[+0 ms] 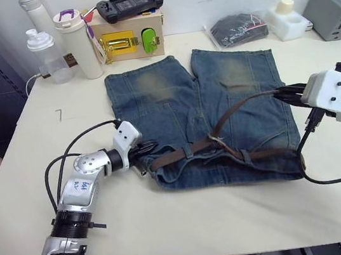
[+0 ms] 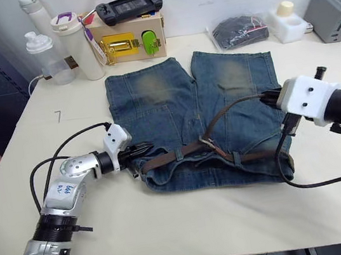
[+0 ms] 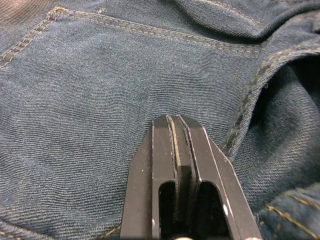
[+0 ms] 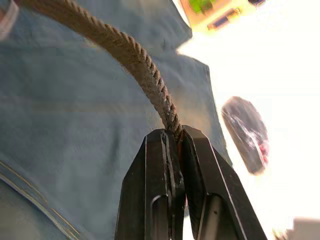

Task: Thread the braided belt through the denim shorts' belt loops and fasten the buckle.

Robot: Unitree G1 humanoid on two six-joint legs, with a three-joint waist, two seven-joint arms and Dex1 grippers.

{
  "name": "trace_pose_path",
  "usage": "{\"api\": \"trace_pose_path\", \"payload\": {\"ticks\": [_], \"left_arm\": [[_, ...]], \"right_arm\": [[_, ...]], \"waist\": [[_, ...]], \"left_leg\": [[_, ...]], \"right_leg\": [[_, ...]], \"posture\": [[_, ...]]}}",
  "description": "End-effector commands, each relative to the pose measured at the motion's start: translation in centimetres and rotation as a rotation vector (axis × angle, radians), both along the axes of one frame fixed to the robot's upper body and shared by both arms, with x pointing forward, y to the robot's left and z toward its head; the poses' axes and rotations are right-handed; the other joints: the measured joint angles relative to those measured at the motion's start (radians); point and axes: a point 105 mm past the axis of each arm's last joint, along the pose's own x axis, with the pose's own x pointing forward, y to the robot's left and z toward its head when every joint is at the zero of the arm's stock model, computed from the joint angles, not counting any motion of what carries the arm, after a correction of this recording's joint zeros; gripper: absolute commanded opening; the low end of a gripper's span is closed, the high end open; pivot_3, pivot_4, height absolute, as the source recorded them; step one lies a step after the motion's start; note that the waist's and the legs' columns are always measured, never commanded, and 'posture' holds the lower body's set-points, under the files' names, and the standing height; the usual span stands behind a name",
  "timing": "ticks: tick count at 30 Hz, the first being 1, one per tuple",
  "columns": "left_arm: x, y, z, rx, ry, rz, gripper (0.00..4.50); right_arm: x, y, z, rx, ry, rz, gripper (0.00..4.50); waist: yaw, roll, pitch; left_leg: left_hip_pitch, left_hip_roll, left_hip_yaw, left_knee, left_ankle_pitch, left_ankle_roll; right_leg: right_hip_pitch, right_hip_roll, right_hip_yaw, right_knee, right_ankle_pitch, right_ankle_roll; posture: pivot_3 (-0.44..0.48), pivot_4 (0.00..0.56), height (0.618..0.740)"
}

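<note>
Denim shorts (image 1: 220, 113), one braided belt (image 1: 181, 154) (right pincer (image 4: 173, 134) clamped on it), left pincer (image 3: 176, 122) closed.

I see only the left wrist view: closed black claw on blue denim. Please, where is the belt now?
Observer: The braided belt lies along the waistband of the denim shorts, partly threaded.
Operator: Does the right claw hold something?
Observer: Yes, the right claw is shut on the belt, holding one end lifted above the shorts.
Operator: And where is my left claw on the shorts?
Observer: The left claw is at the waistband's left end, beside the belt's other end.
</note>
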Motion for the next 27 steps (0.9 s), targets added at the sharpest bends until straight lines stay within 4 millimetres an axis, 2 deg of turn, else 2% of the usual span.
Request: {"api": "trace_pose_path", "payload": {"ticks": [1,2,5,9,12,15,18,21,26,27], "left_arm": [[0.2,-0.2,2.4,-0.078,-0.061,-0.005,0.08],[0.2,-0.4,3.3,-0.103,-0.082,-0.014,0.08],[-0.1,-0.8,5.8,-0.182,-0.132,-0.038,0.94],[-2.4,-2.7,10.2,-0.33,-0.2,-0.184,2.75],[-4.2,-4.4,11.4,-0.339,-0.225,-0.269,4.11],[-5.3,-6.3,11.4,-0.326,-0.245,-0.319,4.11],[-5.0,-7.7,10.2,-0.269,-0.26,-0.31,4.11],[-4.5,-8.4,8.6,-0.191,-0.274,-0.302,4.11],[-3.5,-8.7,8.1,-0.179,-0.278,-0.271,4.11],[-3.3,-8.6,8.1,-0.183,-0.278,-0.263,3.87]], "right_arm": [[-0.8,2.8,0.2,-0.046,-0.022,0.112,0.0],[-0.9,3.5,-0.3,-0.074,-0.012,0.137,0.0],[-0.8,5.1,-1.8,-0.146,-0.002,0.188,0.0],[-0.3,7.2,-3.1,-0.174,-0.019,0.239,0.0],[0.0,7.5,-3.5,-0.178,-0.018,0.241,0.0],[0.2,7.5,-3.6,-0.184,-0.024,0.238,0.0],[0.3,7.7,-3.3,-0.176,-0.039,0.244,0.0],[0.3,7.8,-3.1,-0.171,-0.045,0.248,0.0],[0.2,8.0,-2.9,-0.161,-0.052,0.254,0.0],[0.2,8.0,-2.9,-0.16,-0.052,0.256,0.0]], "waist": [[0.0,0.0,0.0],[0.0,0.0,0.0],[0.001,0.0,0.0],[-0.004,-0.001,0.0],[-0.004,-0.001,0.0],[-0.004,-0.001,0.0],[-0.002,-0.001,0.0],[-0.002,-0.001,0.0],[-0.002,-0.001,0.001],[-0.002,-0.001,0.001]], "left_leg": [[0.0,0.0,0.0,0.0,0.0,0.0],[0.0,0.0,0.0,0.0,0.0,0.0],[-0.001,0.0,-0.001,0.0,0.0,0.0],[-0.001,0.0,-0.001,0.0,0.0,0.0],[-0.001,0.0,-0.001,0.0,0.0,0.0],[-0.001,0.0,-0.001,0.0,0.0,0.0],[-0.001,0.0,-0.001,0.0,0.0,0.0],[-0.001,0.0,0.0,0.0,0.0,0.0],[-0.001,0.0,0.0,0.0,0.0,0.0],[-0.001,0.0,0.0,0.0,0.0,0.0]], "right_leg": [[0.0,0.0,0.0,0.0,0.0,0.0],[0.0,0.0,0.0,0.0,0.0,0.0],[0.0,0.0,0.0,0.0,0.0,0.0],[0.0,0.0,0.0,0.0,0.0,0.0],[0.0,0.0,0.0,0.0,0.0,0.0],[0.0,0.0,-0.001,0.0,0.0,0.0],[0.0,0.0,0.0,0.0,0.0,0.0],[0.0,0.0,0.0,0.0,0.0,0.0],[-0.001,0.0,0.0,0.0,0.0,0.0],[-0.001,0.0,0.0,0.0,0.0,0.0]], "posture": [[0.0,0.15,0.645],[0.0,0.15,0.645],[0.0,0.15,0.645],[0.0,0.15,0.645],[0.0,0.15,0.645],[0.0,0.15,0.645],[0.0,0.15,0.645],[0.0,0.15,0.645],[0.0,0.15,0.645],[0.0,0.15,0.645]]}}
